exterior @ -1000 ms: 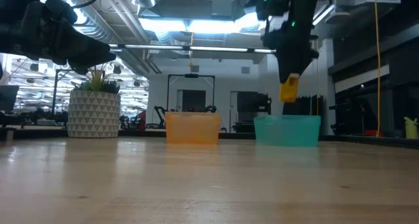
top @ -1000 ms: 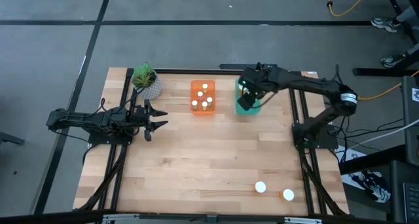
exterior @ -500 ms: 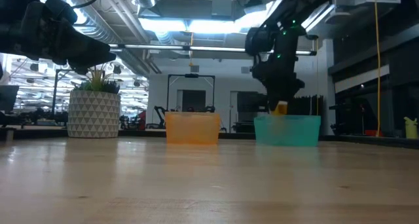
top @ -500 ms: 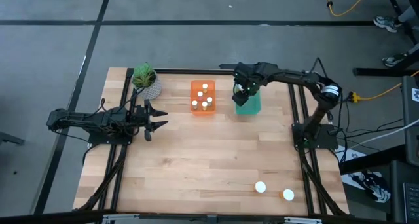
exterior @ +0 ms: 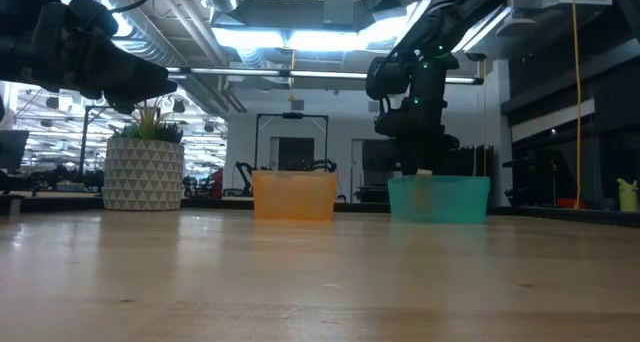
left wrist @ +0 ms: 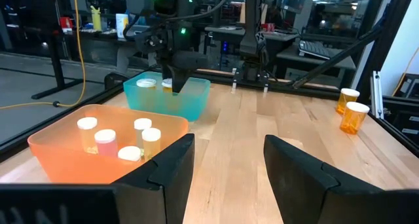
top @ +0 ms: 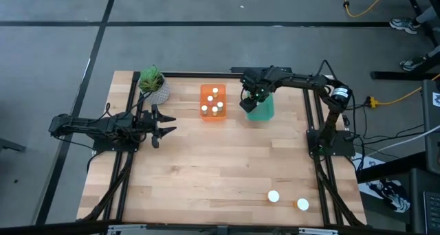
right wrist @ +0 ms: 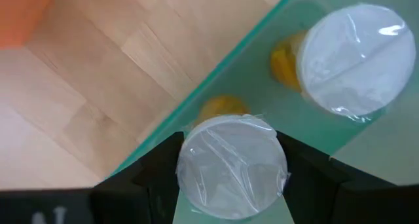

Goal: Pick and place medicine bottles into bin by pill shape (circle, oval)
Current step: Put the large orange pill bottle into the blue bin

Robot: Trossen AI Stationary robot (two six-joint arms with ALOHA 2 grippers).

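My right gripper (top: 249, 102) reaches down into the teal bin (top: 265, 110) at the far edge, shut on a larger amber bottle with a white cap (right wrist: 232, 166). Another amber bottle (right wrist: 357, 57) stands on the bin's floor beside it. The orange bin (top: 213, 103) holds several small white-capped bottles. Two more amber bottles (top: 273, 196) (top: 302, 204) stand upright on the table near its right front corner. My left gripper (top: 167, 125) waits open and empty at the table's left side. My right gripper pinches the amber bottle between its two fingers (right wrist: 160, 178), just under the white cap's rim (right wrist: 190, 162). The fingers point down from above. The bottle stands upright inside the teal bin, by its left wall; whether its base touches the floor is hidden.
A potted plant (top: 154, 86) stands at the far left corner, next to the orange bin. The wide wooden middle of the table (top: 220, 159) carries nothing. Dark frame rails run along both side edges.
My right gripper has gone down and a little toward the table's left edge, carrying the amber bottle from above the teal bin's rim down into the bin. The bottle has stayed upright.
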